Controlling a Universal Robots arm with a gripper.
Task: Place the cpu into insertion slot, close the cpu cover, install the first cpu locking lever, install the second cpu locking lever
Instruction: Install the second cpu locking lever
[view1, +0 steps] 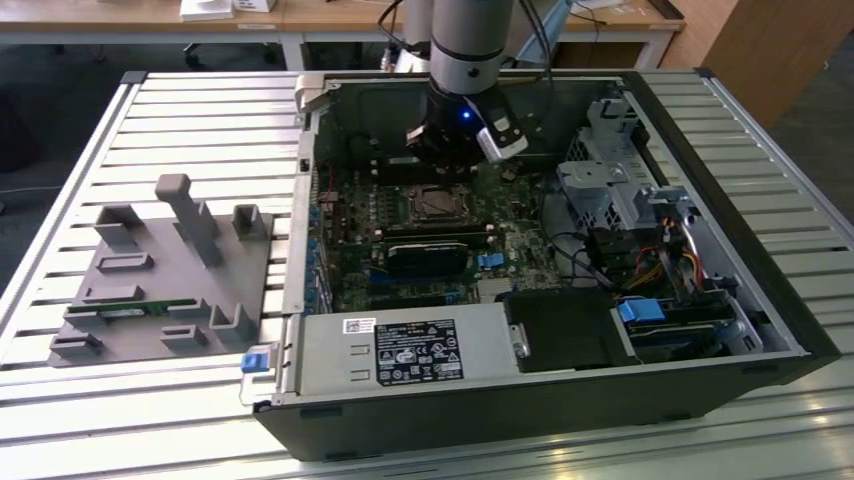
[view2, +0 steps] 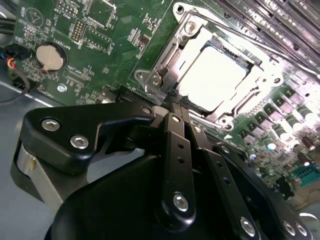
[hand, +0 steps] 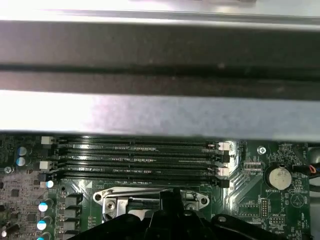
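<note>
Cpu (view2: 212, 75): seated in insertion slot (view2: 150, 79). Cpu cover (view2: 172, 47): down around the chip. Levers: state unclear. End effector (view2: 175, 102): fingers together, empty, at the slot's edge.

Claw (view2: 178, 102) sits low inside the open case (view1: 694, 400), tips closed, right at the edge of the insertion slot (view2: 212, 80). Above the slot it's open. Beside it: long memory slots (hand: 135, 160) on one side, a black card (view1: 427, 255) on the other. Drive cage (view1: 607, 185) and a cable bundle (view1: 641, 270) crowd the exterior view's right. Case wall (hand: 160, 110) stands just beyond the memory slots. Grey fixture (view1: 160, 280) is well apart, out on the slatted surface (view1: 80, 130).
</note>
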